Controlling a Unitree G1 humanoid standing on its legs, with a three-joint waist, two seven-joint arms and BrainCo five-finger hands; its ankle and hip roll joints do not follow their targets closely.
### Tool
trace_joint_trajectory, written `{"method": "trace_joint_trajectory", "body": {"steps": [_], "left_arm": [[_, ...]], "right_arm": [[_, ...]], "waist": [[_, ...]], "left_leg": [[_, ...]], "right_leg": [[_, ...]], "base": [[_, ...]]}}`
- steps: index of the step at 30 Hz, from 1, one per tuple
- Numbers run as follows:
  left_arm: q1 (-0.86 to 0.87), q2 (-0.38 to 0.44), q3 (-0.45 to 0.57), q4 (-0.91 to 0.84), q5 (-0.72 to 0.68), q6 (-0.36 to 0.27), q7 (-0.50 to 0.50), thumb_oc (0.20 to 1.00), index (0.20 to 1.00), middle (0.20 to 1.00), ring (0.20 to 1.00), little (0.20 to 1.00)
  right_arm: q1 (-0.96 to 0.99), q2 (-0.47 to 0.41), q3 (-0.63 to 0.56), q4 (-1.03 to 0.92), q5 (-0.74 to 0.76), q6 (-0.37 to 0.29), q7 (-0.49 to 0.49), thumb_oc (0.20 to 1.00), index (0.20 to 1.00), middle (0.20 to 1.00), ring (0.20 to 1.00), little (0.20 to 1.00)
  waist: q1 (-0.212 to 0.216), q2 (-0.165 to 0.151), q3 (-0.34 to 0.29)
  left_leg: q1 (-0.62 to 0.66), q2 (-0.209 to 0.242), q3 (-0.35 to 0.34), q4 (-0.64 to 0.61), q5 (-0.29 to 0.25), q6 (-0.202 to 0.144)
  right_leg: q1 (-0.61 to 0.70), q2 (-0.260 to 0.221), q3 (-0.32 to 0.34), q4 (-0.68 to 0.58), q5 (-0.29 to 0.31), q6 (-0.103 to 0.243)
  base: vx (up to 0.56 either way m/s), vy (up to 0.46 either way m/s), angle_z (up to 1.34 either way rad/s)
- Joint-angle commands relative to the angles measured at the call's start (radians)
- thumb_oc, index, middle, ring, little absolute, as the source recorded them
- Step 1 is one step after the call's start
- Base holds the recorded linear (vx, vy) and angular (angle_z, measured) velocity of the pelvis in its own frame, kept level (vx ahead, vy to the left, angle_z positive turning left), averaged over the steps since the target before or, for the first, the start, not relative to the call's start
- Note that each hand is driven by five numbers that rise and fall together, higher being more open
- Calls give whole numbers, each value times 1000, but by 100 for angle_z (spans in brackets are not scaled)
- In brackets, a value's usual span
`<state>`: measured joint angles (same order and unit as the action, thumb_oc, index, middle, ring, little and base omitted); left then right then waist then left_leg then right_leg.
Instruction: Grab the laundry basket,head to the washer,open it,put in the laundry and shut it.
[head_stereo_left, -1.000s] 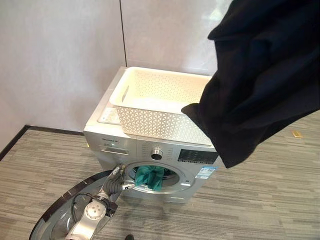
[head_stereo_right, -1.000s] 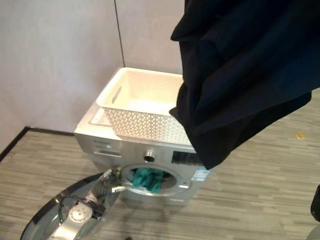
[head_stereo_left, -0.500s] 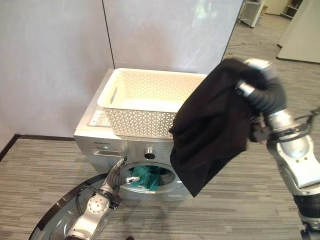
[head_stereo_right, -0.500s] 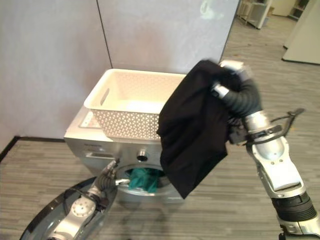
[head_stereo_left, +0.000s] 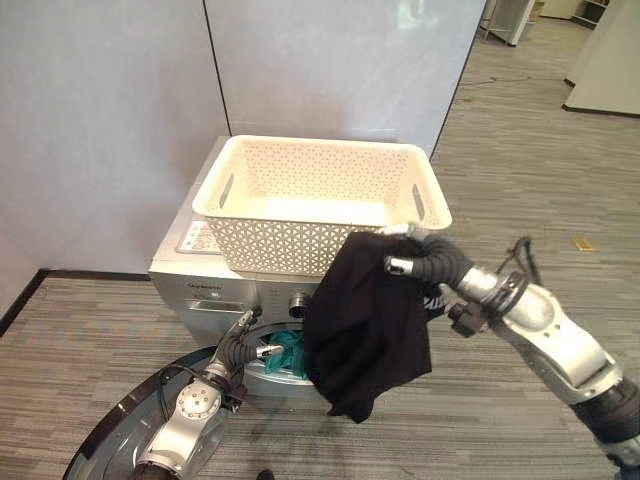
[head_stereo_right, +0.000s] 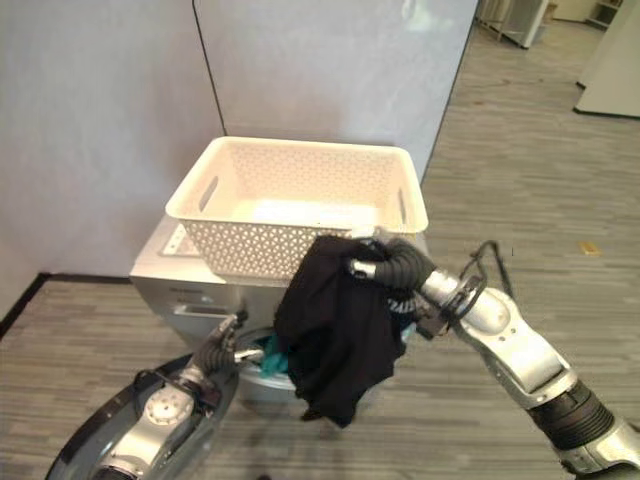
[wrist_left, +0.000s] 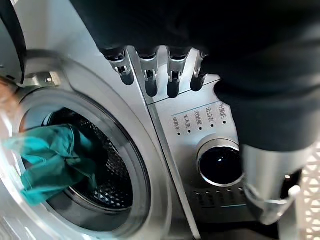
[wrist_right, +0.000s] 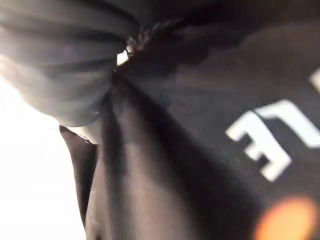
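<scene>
Left hand (head_stereo_left: 243, 341) sits low at the left edge of the washer (head_stereo_left: 200, 275) opening, fingers (wrist_left: 150, 75) straight and relaxed in its wrist view, holding nothing, tips pointing at the control panel above the drum rim. Open door (head_stereo_left: 115, 440) lies low and left, swung out under the left arm. Teal cloth (head_stereo_left: 285, 352) hangs half out of the drum mouth, just right of the left hand; in the left wrist view it (wrist_left: 47, 162) drapes over the lower left of the drum opening. A round knob (wrist_left: 220, 162) shows on the panel beside the drum. White basket (head_stereo_left: 255, 205) sits on top of the washer, no cloth visible inside it. Black garment (head_stereo_left: 365, 320) hangs in front of the washer, covering the right part of the door opening and panel, its lower end dangling near the floor (head_stereo_left: 500, 400) but not clearly touching. Its top is bunched at the right hand (head_stereo_left: 415, 258), which is just in front of the basket's right front corner, fingers curled into the cloth, gripping it from the side so the garment hangs down and to the left of the hand. Right wrist view shows the dark fabric (wrist_right: 200, 150) pressed close, with a white printed mark on it. Right arm comes in from lower right.
</scene>
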<state>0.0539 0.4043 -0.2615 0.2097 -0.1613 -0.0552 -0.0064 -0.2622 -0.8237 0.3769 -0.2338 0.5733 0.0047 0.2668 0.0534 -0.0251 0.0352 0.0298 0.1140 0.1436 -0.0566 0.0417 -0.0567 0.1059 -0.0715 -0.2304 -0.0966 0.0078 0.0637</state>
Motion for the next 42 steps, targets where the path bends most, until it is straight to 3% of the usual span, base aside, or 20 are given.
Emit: {"method": "trace_joint_trajectory", "body": {"steps": [1, 8, 18, 27, 34, 42], "left_arm": [[-50, 27, -42, -44, -83, -78, -36, 1000, 1000, 1000, 1000, 1000], [22, 105, -62, -159, -141, -75, -122, 1000, 1000, 1000, 1000, 1000], [-9, 208, -111, -312, -187, -53, -198, 1000, 1000, 1000, 1000, 1000], [-188, 88, -229, -184, 60, -66, -106, 1000, 1000, 1000, 1000, 1000], [-257, 13, -286, -88, 150, -57, -68, 1000, 1000, 1000, 1000, 1000], [-277, 43, -281, -95, 265, -66, -40, 1000, 1000, 1000, 1000, 1000]], "right_arm": [[-13, 6, -37, -11, -8, -35, 4, 200, 200, 200, 200, 200], [52, 77, -85, 46, -70, -38, -12, 200, 200, 200, 200, 200], [16, 163, -98, 83, -120, -51, -61, 200, 200, 200, 200, 200], [31, 294, -92, 78, -142, -57, -129, 200, 200, 200, 200, 200], [28, 340, -69, 68, -115, -61, -164, 200, 200, 200, 200, 200], [26, 341, -67, 42, -65, -66, -169, 200, 200, 200, 200, 200]], "waist": [[10, -23, -38], [34, -10, -26], [40, 13, -21], [21, 2, -19], [17, -7, -10], [23, -14, 11]], "left_leg": [[-109, 44, 6, 11, 84, -27], [-128, 27, -31, 22, 85, -22], [-128, 7, -50, -9, 93, -18], [-125, 0, -47, -23, 88, -12], [-124, 5, -44, -23, 91, -14], [-136, 16, -48, -24, 100, -21]], "right_leg": [[75, -16, -49, 52, -148, 2], [82, -16, -75, 53, -159, -6], [78, -15, -92, 37, -155, -6], [70, -18, -88, 32, -151, -3], [67, -14, -85, 34, -154, -7], [55, -4, -92, 37, -158, -9]], "base": [[22, -13, 8], [38, -17, 17], [13, 6, 15], [1, 3, 0], [0, 0, 0], [4, -3, 1]]}}
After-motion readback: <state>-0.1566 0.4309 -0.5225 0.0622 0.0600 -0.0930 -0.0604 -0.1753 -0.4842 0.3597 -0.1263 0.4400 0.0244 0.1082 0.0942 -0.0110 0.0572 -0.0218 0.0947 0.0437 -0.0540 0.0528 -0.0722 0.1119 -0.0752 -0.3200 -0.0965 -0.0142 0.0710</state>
